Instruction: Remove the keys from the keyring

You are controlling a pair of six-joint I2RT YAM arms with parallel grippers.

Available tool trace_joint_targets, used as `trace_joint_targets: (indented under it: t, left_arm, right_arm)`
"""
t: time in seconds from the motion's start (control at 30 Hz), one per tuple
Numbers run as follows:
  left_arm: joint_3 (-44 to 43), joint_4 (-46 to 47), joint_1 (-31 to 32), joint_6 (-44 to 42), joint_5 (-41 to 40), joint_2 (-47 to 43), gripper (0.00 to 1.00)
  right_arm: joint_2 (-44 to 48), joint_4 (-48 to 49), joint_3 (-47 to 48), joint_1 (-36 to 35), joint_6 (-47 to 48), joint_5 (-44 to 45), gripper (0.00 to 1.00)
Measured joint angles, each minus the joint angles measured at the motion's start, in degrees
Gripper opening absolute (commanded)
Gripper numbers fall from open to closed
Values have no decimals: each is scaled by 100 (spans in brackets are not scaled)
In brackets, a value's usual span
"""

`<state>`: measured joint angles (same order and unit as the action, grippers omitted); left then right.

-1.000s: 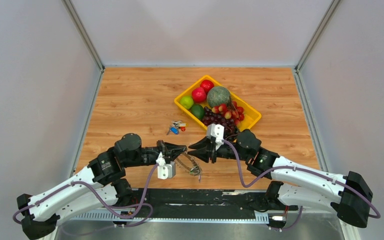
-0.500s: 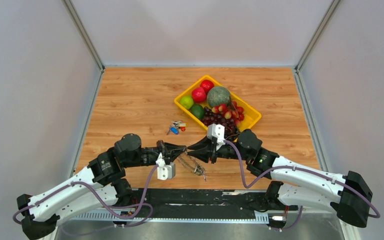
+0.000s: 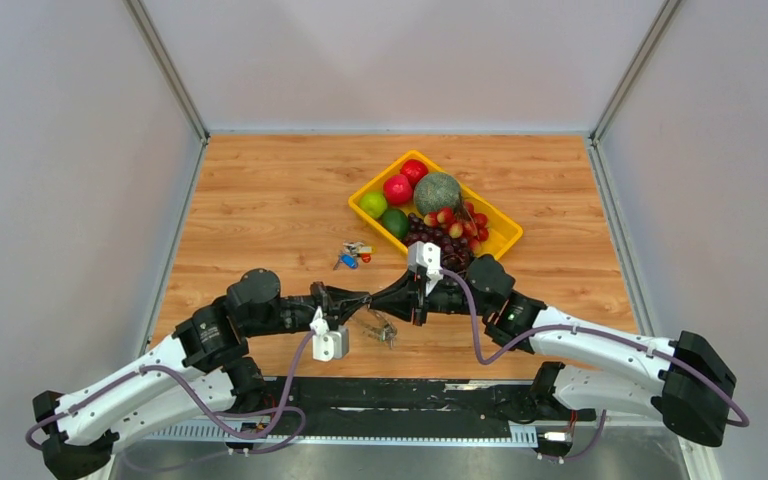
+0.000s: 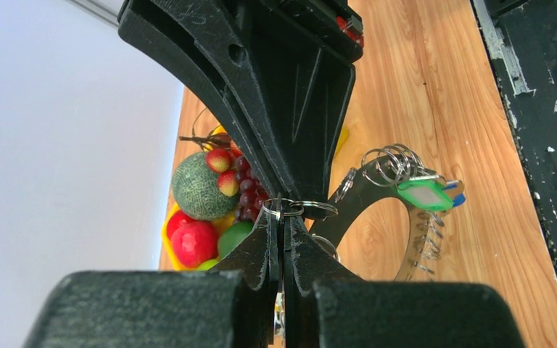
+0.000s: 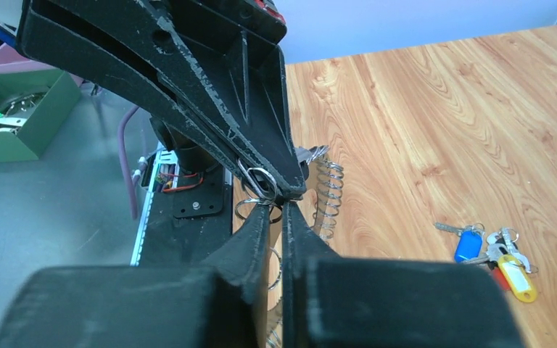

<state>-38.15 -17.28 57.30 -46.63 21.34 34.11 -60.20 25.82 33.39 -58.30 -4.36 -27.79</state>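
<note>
Evidently the separating step is under way: both arms are meeting tip to tip well above the wooden table [image 3: 260, 200]. The left gripper [image 4: 283, 217] is pinching, jaws nearly together, on the small split rings [image 4: 312, 209]. The right gripper [image 5: 278, 210] is closing just as narrowly on the same cluster; which ring each one is gripping I cannot tell. The keyring [image 4: 354, 192] is hanging from those rings, clear of the table, with the green-capped key [image 4: 424, 194] and the blue-capped key [image 4: 458, 198] dangling together at its outer side. I judge the next move is calling for one gripper bracing while the other is working a key's ring off.
</note>
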Motion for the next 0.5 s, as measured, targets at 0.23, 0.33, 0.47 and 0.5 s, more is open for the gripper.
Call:
trace_joint_targets:
  t: [0.23,0.33,0.47,0.5]
  left_arm:
    - [46,31,2,-7,-52,-144,0]
    - [66,179,2,-20,-74,-186,0]
    - [66,319,2,-31,-92,-199,0]
    - [70,321,2,-33,-101,-197,0]
  right_arm:
    - [39,37,-2,9,-612,162,0]
    - [160,81,-50,-2,-1215,358,0]
    - [223,55,-59,-17,-2201,684,0]
    - [212,-52,-22,-24,-2474,798,0]
